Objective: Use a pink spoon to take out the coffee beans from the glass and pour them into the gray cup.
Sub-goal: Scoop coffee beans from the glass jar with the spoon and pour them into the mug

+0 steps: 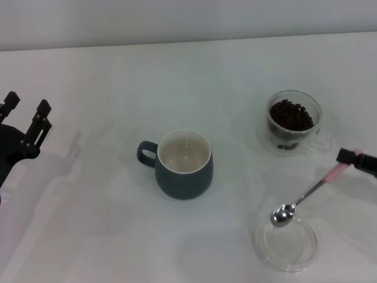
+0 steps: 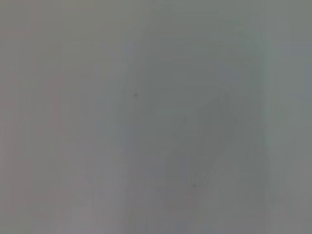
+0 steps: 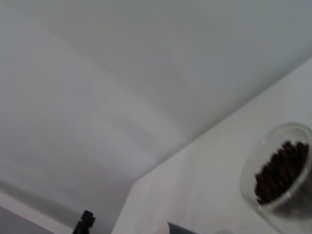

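Pink spoon (image 1: 306, 197) hangs slanted in the grip of the right gripper (image 1: 357, 159), which reaches in from the right edge of the head view and is clamped on the pale pink end of the handle. From there the thin stem runs down and toward the gray cup (image 1: 184, 164), ending in the shiny bowl, which sits over the far rim of a flat clear glass dish (image 1: 287, 244); whether the bowl touches the dish or hovers just above it cannot be told. The spoon bowl looks empty.

Taking the gray cup as the landmark: it stands upright near the middle of the white table (image 1: 106, 224), its loop handle pointing toward the robot's left, its cream inside bare. The glass (image 1: 294, 122) stands well to the cup's right and a little farther from the robot, upright, holding a heap of coffee beans (image 1: 290, 116). The right gripper is nearer the robot than the glass, just beside its small handle but apart from it. The dish lies to the cup's right and nearer the robot.

The left gripper (image 1: 26, 109) is parked well to the cup's left at the view's edge, its two dark fingers spread apart and holding nothing.

In the right wrist view the glass (image 3: 280, 170) and its beans (image 3: 280, 170) show close by.
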You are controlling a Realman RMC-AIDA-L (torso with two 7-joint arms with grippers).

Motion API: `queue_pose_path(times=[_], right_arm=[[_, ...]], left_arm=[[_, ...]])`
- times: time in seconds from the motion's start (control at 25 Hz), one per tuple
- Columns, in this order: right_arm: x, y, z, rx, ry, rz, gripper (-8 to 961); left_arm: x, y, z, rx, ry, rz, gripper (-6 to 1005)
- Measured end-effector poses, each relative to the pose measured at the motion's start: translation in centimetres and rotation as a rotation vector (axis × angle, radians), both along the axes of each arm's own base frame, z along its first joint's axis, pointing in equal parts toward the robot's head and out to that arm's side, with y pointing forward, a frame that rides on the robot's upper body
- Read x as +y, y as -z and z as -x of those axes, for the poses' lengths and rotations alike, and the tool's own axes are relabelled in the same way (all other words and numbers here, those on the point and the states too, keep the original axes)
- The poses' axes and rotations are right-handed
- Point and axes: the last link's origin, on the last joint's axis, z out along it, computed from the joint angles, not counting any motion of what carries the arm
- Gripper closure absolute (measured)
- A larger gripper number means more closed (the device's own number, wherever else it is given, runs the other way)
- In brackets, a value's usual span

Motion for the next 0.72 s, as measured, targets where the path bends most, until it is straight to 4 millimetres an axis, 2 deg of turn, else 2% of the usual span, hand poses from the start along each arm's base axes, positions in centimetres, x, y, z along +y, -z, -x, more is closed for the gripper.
queue_pose_path(times=[0.72], right_arm=[[5.0, -3.2, 2.6, -0.072, -0.161, -0.112, 796]], left_arm=[[-0.2, 0.1, 0.2, -0.004, -0.010, 0.006, 407]])
